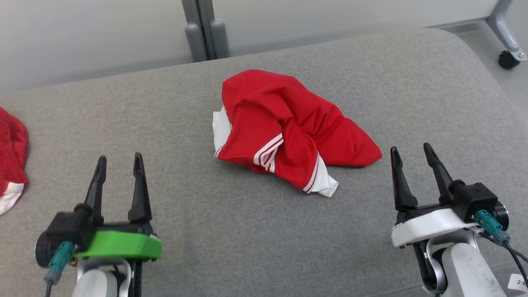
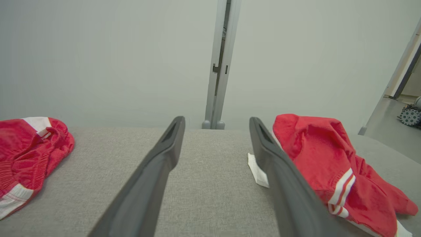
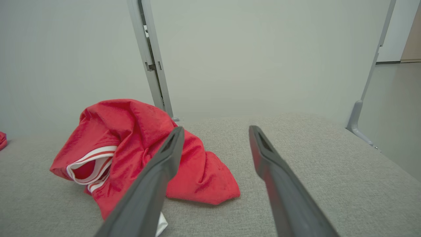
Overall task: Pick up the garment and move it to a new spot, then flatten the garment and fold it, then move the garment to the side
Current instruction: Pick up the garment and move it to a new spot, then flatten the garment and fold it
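Garment: red crumpled fabric garment [image 1: 288, 128] with white stripes and white hems, bunched in a heap at the centre of the grey woven padded surface [image 1: 206, 239].
Left gripper [image 1: 120, 157]: fingers spread, nothing between them; left of the heap, well apart from it.
Right gripper [image 1: 411, 147]: fingers spread, empty; near the heap's right tip, not touching.
Second item: red-and-white cloth bundle [image 1: 10, 156] at the surface's left edge.
Background: pale wall panels [image 1: 82, 33], grey metal post [image 1: 206, 33].
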`<state>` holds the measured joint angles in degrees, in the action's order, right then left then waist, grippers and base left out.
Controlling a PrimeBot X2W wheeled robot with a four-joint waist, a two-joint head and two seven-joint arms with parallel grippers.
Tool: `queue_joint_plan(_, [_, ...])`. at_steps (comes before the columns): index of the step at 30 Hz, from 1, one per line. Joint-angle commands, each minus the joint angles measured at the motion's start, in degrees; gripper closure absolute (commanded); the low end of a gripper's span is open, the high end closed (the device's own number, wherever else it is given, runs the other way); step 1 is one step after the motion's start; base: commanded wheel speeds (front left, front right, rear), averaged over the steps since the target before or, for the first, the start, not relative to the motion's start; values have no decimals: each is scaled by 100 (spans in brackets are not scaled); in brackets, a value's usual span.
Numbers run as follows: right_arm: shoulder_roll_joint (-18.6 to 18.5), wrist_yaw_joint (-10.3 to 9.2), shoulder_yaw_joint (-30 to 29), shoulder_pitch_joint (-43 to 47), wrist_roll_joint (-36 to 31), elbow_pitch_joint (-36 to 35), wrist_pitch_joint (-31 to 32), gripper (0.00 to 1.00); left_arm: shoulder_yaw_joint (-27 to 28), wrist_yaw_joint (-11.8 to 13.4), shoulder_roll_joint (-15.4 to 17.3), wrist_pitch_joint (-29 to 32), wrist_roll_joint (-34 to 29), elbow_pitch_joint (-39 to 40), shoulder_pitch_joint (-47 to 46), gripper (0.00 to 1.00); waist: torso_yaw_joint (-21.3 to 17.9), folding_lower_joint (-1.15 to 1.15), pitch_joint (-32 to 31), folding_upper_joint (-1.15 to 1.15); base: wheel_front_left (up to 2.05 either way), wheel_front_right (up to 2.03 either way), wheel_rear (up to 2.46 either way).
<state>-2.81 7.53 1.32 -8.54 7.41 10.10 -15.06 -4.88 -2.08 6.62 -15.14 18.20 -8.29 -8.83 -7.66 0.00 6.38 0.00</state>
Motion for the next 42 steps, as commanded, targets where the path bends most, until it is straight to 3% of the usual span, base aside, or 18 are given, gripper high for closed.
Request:
queue_joint_plan(1, [-12, -8, -37, 38, 8, -6, -17, 0, 123, -69, -43, 1, -99, 113, 290, 0, 203, 0, -190, 0, 0, 0, 0])
queue_joint_plan(13, [-13, -8, -92, 313, -260, 92, -17, 0, 650, -359, -341, 0, -290, 371, 1216, 0, 357, 0, -413, 0, 0, 0, 0])
queue_joint_plan(36, [-14, -7, 1, 246, -106, 191, -17, 0, 323, -515, -368, -1, -176, 50, 1059, 0, 293, 0, -346, 0, 0, 0, 0])
queue_joint_plan(42, [-13, -8, 53, 147, -89, 184, -17, 0, -15, -539, -369, 1, 106, -295, 782, 0, 79, 0, -215, 0, 0, 0, 0])
